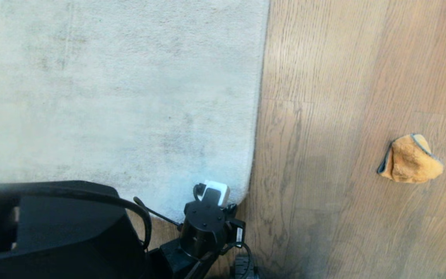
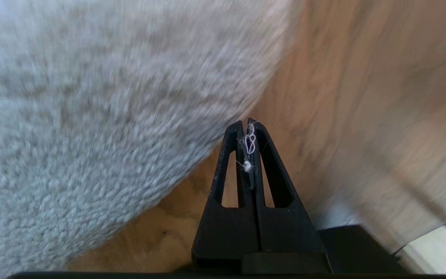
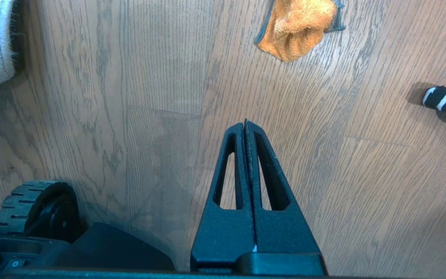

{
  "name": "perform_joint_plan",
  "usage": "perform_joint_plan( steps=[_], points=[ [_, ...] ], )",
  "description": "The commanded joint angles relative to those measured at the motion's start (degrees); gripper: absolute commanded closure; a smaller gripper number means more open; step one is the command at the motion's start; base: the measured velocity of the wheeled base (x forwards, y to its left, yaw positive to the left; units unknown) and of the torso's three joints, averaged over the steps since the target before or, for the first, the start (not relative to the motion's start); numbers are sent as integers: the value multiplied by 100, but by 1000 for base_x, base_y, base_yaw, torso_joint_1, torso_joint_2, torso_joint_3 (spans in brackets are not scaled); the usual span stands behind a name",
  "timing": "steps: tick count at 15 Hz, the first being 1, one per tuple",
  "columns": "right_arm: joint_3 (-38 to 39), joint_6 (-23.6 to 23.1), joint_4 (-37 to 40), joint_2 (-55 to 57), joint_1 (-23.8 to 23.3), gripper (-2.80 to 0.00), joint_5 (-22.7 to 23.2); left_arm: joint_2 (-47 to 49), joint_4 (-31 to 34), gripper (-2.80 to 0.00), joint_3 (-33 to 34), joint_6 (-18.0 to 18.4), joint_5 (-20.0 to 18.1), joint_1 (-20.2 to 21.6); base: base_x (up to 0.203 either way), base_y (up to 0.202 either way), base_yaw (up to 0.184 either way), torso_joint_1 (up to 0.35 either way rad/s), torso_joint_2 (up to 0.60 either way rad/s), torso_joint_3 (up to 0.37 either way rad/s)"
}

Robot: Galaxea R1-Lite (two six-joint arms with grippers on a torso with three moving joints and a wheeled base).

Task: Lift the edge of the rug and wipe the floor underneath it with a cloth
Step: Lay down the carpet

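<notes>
Rug edge: the rug edge (image 1: 254, 128) lies flat on the floor (image 1: 323, 217), rounded corner at about 6 o'clock in the head view; not lifted yet.
Cloth: the cloth (image 1: 410, 159) sits crumpled on bare planks at 3 o'clock, well apart from the rug, untouched.
Left tool: my left tool (image 2: 247, 126) is clenched on nothing but stray lint, poised just beside the corner.
Right tool: my right tool (image 3: 245, 124) is clenched, empty, over bare floor.
Left to do: lifting, fetching, wiping.
Hidden: whether the left tips touch the floor; a striped object (image 3: 445, 100) is cut off.
</notes>
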Motion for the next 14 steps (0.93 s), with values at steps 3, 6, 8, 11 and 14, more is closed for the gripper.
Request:
perform_joint_plan(
  steps=[3,6,8,11,14],
  points=[
    [0,-10,-4,7,0,0,0,459,-16,0,45,356,-9,289,0,0,0,0,0,0],
    [0,-10,-4,7,0,0,0,563,-36,0,32,717,-412,590,0,0,0,0,0,0],
    [0,-2,-4,7,0,0,0,555,-44,0,-4,1038,-633,835,0,0,0,0,0,0],
    [0,-10,-4,7,0,0,0,498,-84,0,5,1395,-703,1162,0,0,0,0,0,0],
    [0,-10,-4,7,0,0,0,373,-147,0,35,1711,-713,1511,0,0,0,0,0,0]
  ],
)
